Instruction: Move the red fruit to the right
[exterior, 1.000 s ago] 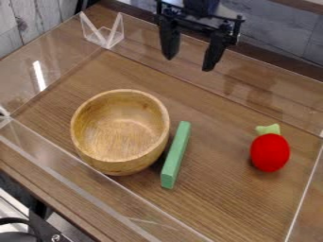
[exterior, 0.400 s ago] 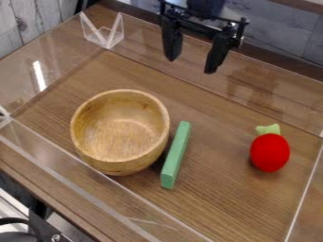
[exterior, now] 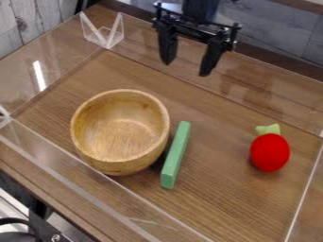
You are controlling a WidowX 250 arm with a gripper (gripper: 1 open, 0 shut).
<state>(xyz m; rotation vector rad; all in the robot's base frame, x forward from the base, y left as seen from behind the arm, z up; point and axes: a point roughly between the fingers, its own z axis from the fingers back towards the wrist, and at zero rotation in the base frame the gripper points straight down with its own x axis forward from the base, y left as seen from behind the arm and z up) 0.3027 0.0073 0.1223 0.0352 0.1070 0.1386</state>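
The bowl (exterior: 120,132) sits on the table (exterior: 228,142), toward the left in the camera view. Just beside it, on its right, lies the block (exterior: 177,155), apart from the fruit (exterior: 269,152), which rests farther right on the table near its right side. The gripper (exterior: 190,60) hangs behind all three, between the bowl and the fruit from left to right. The wire stand (exterior: 104,32) is at the back left, behind the bowl and left of the gripper.

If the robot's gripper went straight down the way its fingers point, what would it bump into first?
Probably just the wooden table: I see nothing right under the gripper, though one view makes depth hard to judge.
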